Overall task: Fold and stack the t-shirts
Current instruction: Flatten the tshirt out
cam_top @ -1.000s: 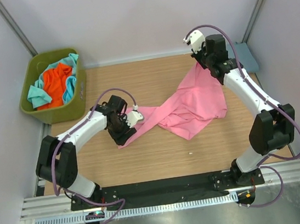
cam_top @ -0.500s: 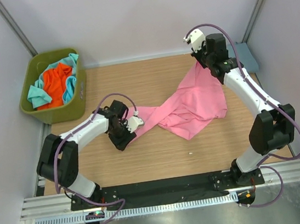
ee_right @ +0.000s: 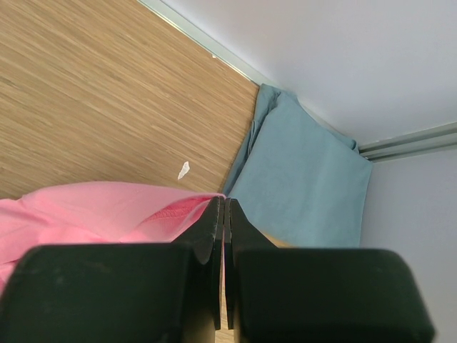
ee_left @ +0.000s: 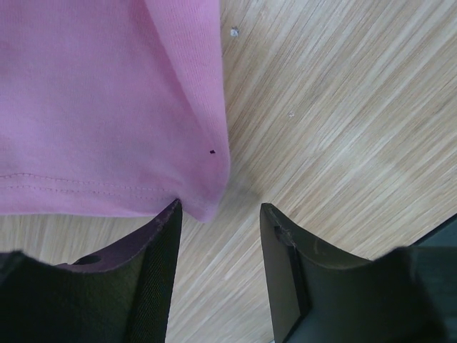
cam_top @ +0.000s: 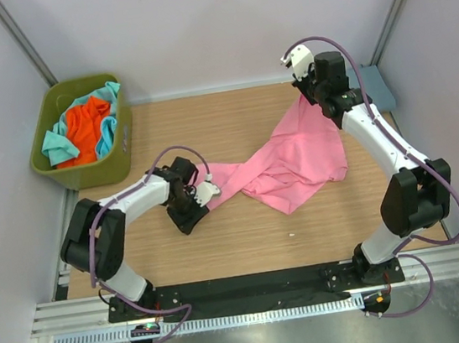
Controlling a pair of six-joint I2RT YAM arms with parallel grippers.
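Observation:
A pink t-shirt (cam_top: 291, 159) lies stretched across the wooden table (cam_top: 238, 238), and its far right end hangs lifted. My right gripper (cam_top: 310, 98) (ee_right: 223, 201) is shut on that raised edge of the pink t-shirt (ee_right: 93, 211). My left gripper (cam_top: 188, 217) (ee_left: 220, 207) is open at the shirt's lower left corner (ee_left: 107, 114). That corner's tip sits at the mouth of the jaws, and the left finger (ee_left: 153, 264) rests against the hem. A folded dusty blue-grey t-shirt (cam_top: 375, 87) (ee_right: 307, 179) lies in the far right corner. Orange (cam_top: 85, 131) and teal (cam_top: 57, 148) t-shirts are in the bin.
An olive-green plastic bin (cam_top: 94, 171) stands at the far left against the wall. Grey walls close in the table on the left, back and right. A small white scrap (ee_right: 183, 169) lies on the wood near the blue-grey shirt.
My left gripper has drawn back toward the near edge, along the pink shirt to its lower left corner, and its jaws have narrowed a little. The right arm has not moved.

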